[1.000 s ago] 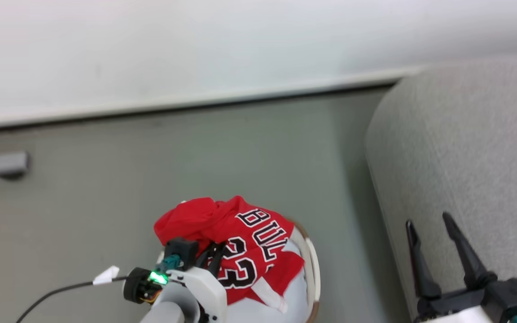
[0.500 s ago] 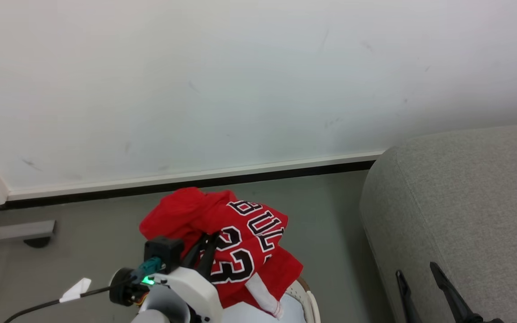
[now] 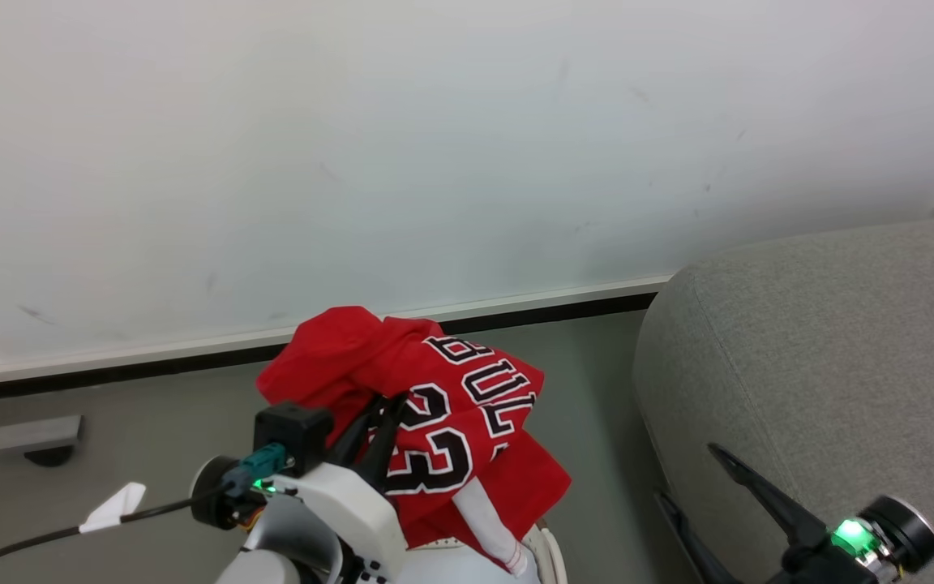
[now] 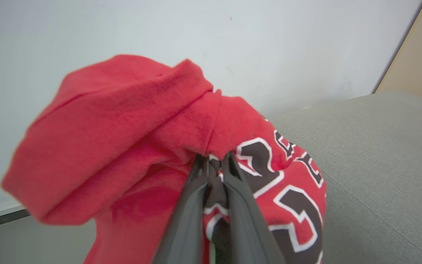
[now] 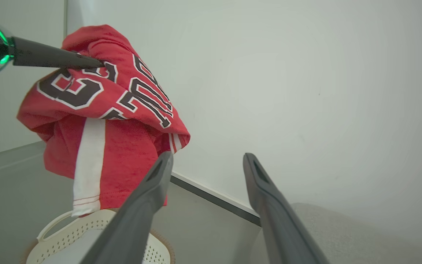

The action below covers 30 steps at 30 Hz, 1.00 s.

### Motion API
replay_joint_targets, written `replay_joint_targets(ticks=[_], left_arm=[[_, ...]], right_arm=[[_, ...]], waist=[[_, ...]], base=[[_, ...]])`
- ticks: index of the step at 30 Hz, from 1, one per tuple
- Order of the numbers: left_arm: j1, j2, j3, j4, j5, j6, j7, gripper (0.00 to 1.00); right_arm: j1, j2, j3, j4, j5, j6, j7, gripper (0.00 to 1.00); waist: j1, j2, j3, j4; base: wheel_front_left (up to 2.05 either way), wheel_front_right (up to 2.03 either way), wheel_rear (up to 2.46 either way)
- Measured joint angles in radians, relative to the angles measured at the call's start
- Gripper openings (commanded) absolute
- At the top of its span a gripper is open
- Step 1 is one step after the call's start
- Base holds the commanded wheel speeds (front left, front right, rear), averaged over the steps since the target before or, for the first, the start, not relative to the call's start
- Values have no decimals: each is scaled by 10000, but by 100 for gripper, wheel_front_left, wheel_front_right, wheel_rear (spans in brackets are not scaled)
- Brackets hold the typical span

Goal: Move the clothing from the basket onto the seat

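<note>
The carry is in hand: the jersey [image 3: 451, 405] is up out of the basket [image 5: 86, 227] and hangs in the air from the left hand [image 4: 213, 159]. That hand's two fingers are pressed together on a pinch of red cloth beside the number, with fabric bunched over the tips and the rest drooping below. In the right wrist view the lowest hem and the white stripe dangle just above the basket's rim. I cannot tell whether the hem is fully clear of it. The basket stands on the floor [image 3: 151, 405], close to the wall [image 3: 434, 162].

The sofa [image 3: 824, 341] lies to the robot's right, past a strip of bare floor, and nothing is on the part of it that shows. The right hand [image 3: 686, 472] sits low beside the sofa's rounded edge, its fingers spread wide apart and holding nothing.

Judging from this, the lift is done and the transfer is not. The next move calls for bringing the right hand in to grip the cloth beside the left hand while keeping the jersey high enough for its trailing hem to pass the basket rim and the sofa's edge. The right hand should then close on it before the left fingers part. The pinch takes only a small fold, so a smooth, unhurried handover seems wise.
</note>
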Motion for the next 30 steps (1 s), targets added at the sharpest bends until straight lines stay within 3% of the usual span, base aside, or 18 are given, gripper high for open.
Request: replay_joint_targets(ticks=[6,12,21,27,28,29,30], left_arm=[[-24,-50,-157,-173,-84,-13,161,0],[-178,-236,-428,-136,-94,-102,240,0],[-410,-412,-759,29,-205,-320,380,0],[-479,-474,-892,136,-282,-366,453,0],[-502,-470,-899,157,-286,-366,468,0],[-519,-468,-901,184,-286,-366,476,0],[-531,-464,-899,203,-288,-364,485,0]], right_arm=[[-1664,-1034,1977,445,-2,0,190,100],[-3339,-1164,3630,1338,380,0,291,100],[-5169,-58,5434,3618,604,0,84,100],[-5676,965,5555,4842,947,0,25,100],[-5715,1145,5405,4915,1039,0,25,94],[-5740,1271,5313,4999,1064,2,23,47],[-5740,1425,5239,5116,1106,2,23,23]], waist=[[1,0,43,13],[2,0,54,130],[2,0,28,239],[2,0,23,286],[1,0,33,290],[2,0,43,291],[1,0,54,292]], base=[[0,0,0],[0,0,0],[0,0,0],[0,0,0],[0,0,0],[0,0,0],[0,0,0]])
